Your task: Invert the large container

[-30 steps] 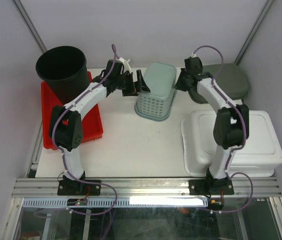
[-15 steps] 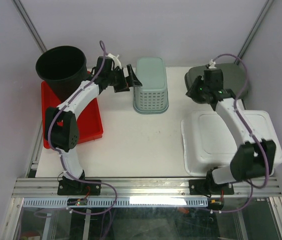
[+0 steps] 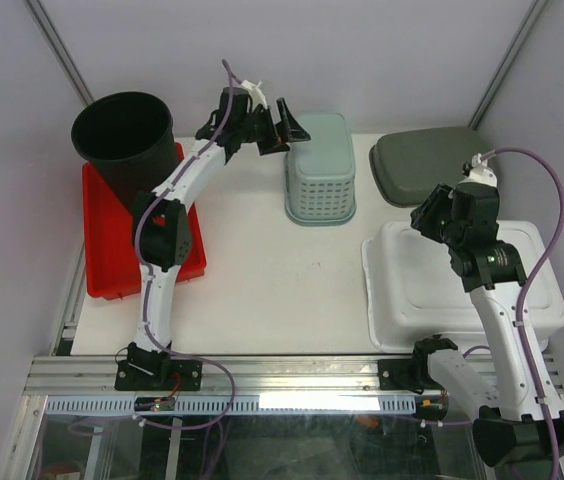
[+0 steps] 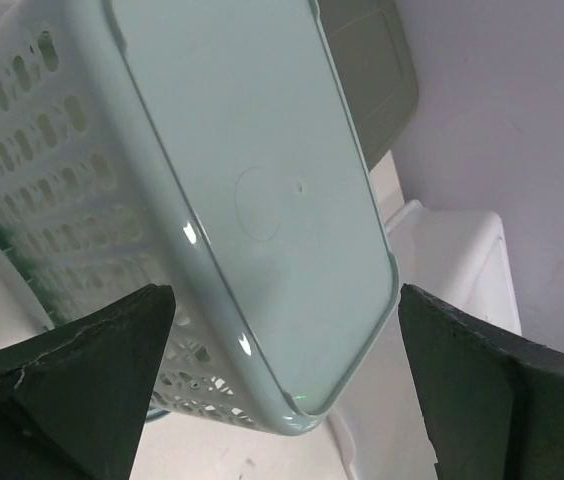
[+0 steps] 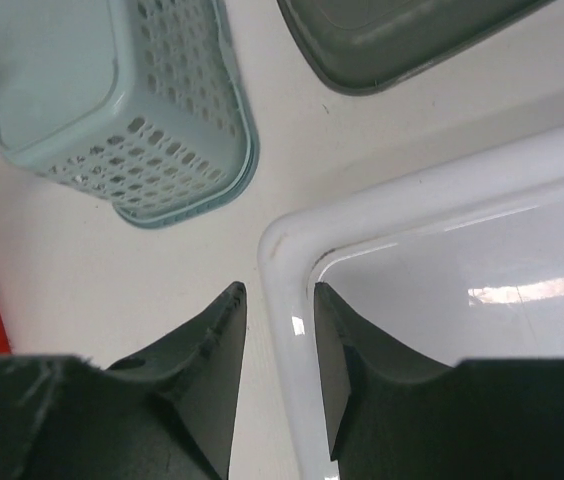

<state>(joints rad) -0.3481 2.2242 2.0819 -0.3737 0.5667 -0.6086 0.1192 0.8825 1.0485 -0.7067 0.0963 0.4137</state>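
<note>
Basket [image 3: 320,170] sits base-up, rim down on the counter [image 3: 262,290], at 12 o'clock in the top view, so the flip looks done to me.

Left end effector [image 3: 280,128] is spread wide with nothing in it, hanging by the basket's 10 o'clock corner. Its wrist view shows the basket [image 4: 242,190] framed between both fingers [image 4: 82,370]. I can't tell how much clearance you have there.

Right end effector [image 3: 428,216] is narrow, just a slim gap, holding nothing, over the 10 o'clock corner of the white tub [image 3: 547,290].

Risks from here, as I read it:
- If you pull the left arm out low or sweep it toward 3 o'clock, a finger catches the basket's edge. It looks like light plastic, so it'll skid or tip.
- If you swing the left arm toward 9 o'clock without lifting, the elbow meets the black bucket [image 3: 122,135] at the far end of the red tray [image 3: 102,250].
- If you drop the right arm, it knocks the tub's rim.

Lift straight up first, then back off.
</note>
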